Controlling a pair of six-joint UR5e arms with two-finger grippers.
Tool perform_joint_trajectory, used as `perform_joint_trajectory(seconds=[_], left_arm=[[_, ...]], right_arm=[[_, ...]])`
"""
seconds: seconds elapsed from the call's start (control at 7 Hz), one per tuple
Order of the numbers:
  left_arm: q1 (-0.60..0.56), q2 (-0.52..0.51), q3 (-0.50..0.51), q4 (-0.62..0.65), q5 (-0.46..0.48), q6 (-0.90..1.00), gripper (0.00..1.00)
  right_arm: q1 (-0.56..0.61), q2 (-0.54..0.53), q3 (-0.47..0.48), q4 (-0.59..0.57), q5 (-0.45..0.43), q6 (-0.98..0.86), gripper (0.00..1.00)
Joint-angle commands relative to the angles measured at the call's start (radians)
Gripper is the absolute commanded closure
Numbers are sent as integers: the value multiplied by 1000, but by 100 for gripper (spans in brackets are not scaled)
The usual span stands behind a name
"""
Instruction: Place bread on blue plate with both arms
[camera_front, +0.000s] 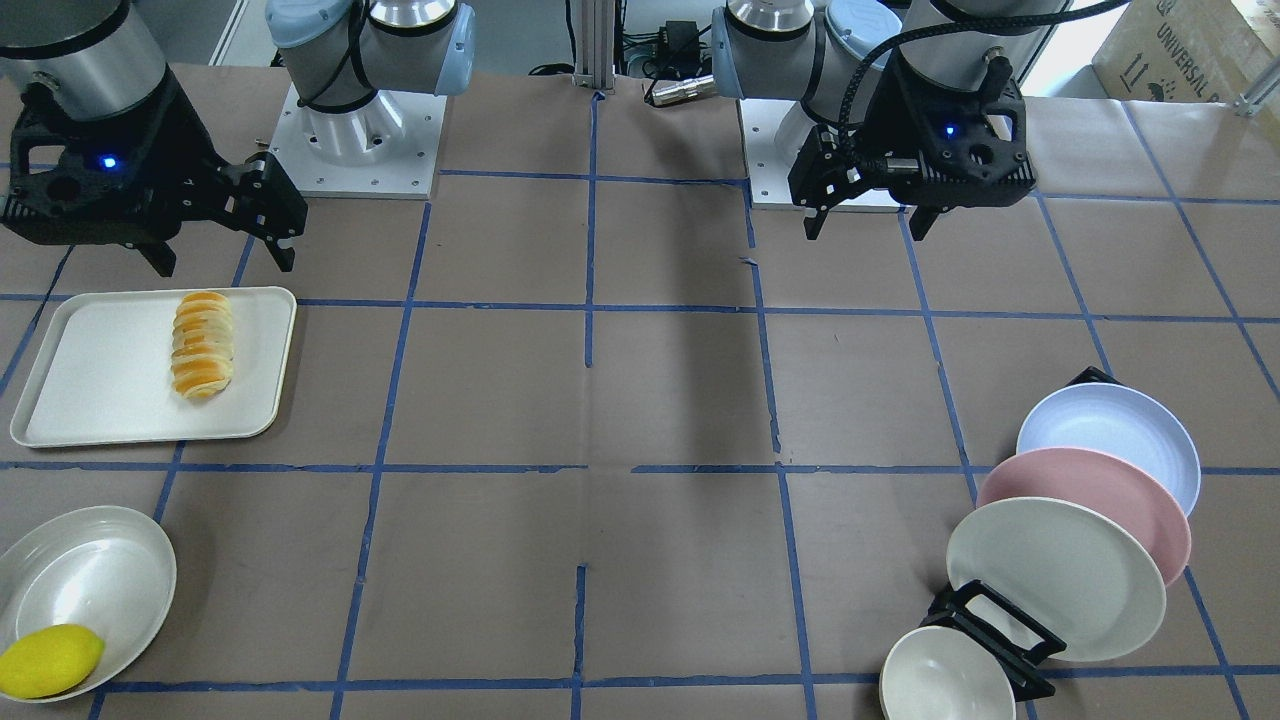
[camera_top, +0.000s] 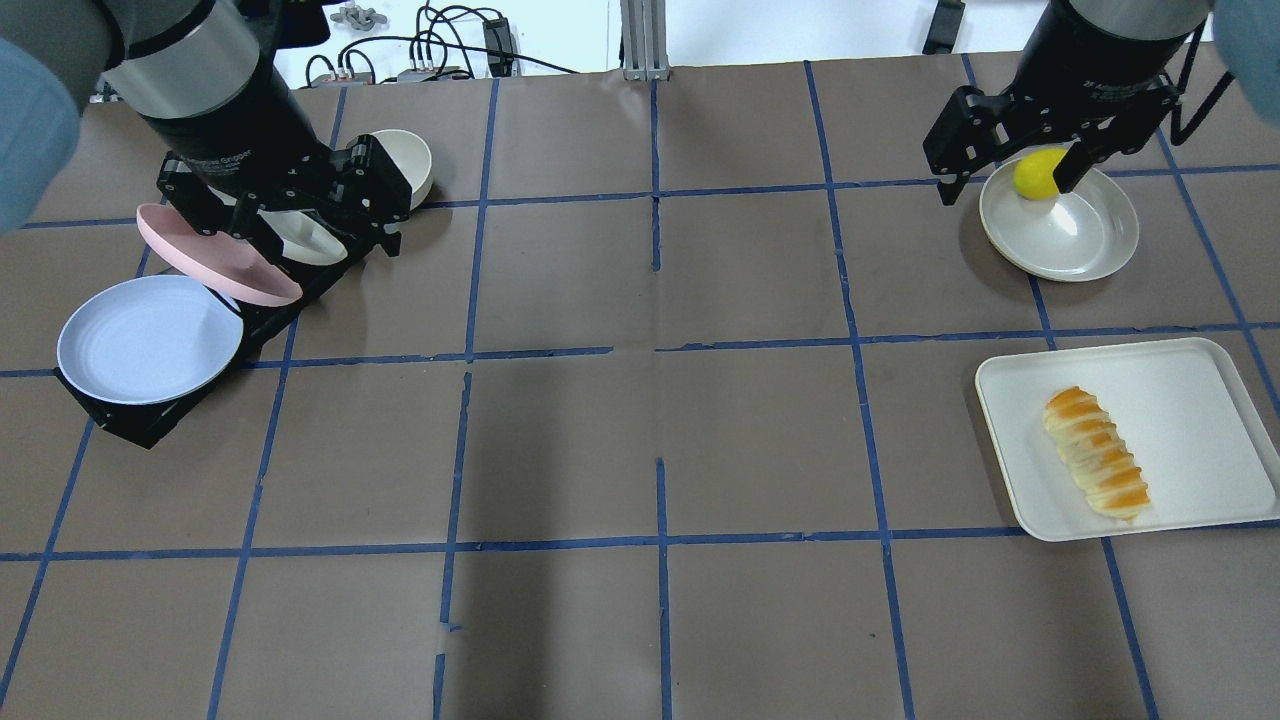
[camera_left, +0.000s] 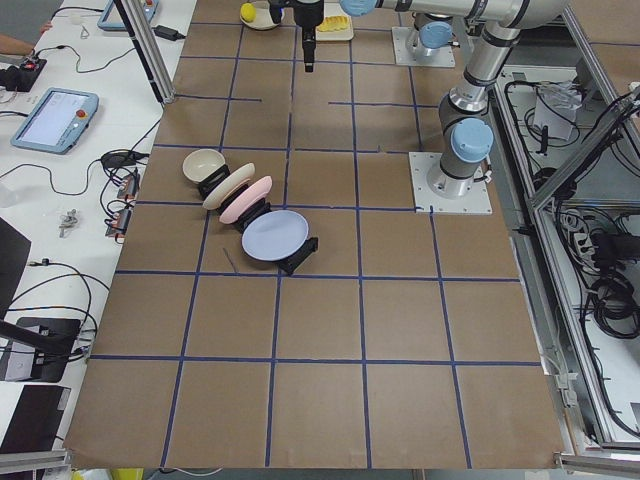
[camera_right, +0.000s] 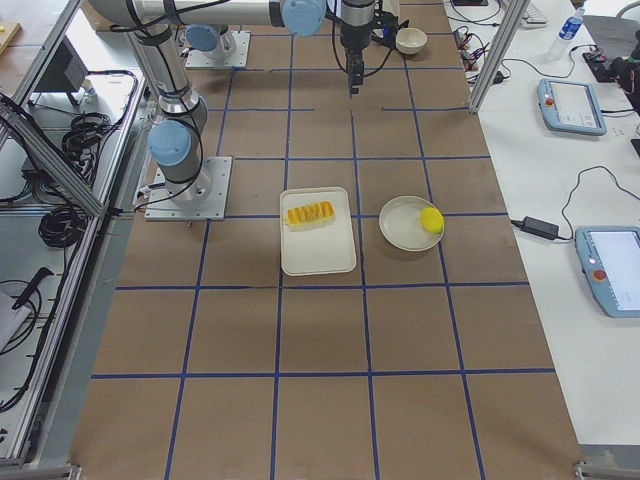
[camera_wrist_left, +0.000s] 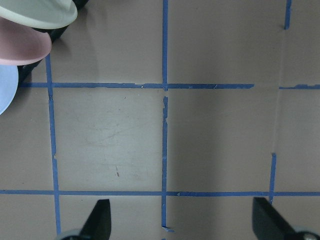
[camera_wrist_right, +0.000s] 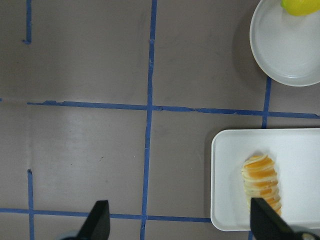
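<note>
Brown paper taped in blue squares covers the tabletop (camera_top: 660, 440). On the robot's right side the bread (camera_top: 1096, 452) lies on a white tray (camera_top: 1200, 400), its long axis running roughly away from the robot. The right pincer (camera_top: 1005, 178), fingers apart, hangs nearest it. Well apart, the blue plate (camera_top: 150, 340) leans in a rack (camera_top: 130, 425) beside the left pincer (camera_top: 330, 245), also spread.

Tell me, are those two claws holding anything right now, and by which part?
Nothing is held. The left gripper and the right gripper are both open and empty; the bread lies untouched on the white tray.
</note>
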Motion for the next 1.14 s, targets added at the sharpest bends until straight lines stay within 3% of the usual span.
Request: perform_joint_trajectory(seconds=[0.0, 0.43, 1.0], left_arm=[[20, 2, -3, -1, 12, 67, 0], [151, 19, -1, -21, 53, 296, 0], [501, -39, 3, -15, 38, 742, 0]], right_arm=[[-82, -17, 2, -2, -2, 15, 0], [-154, -33, 4, 2, -2, 15, 0], [-143, -60, 13, 8, 3, 3, 0]])
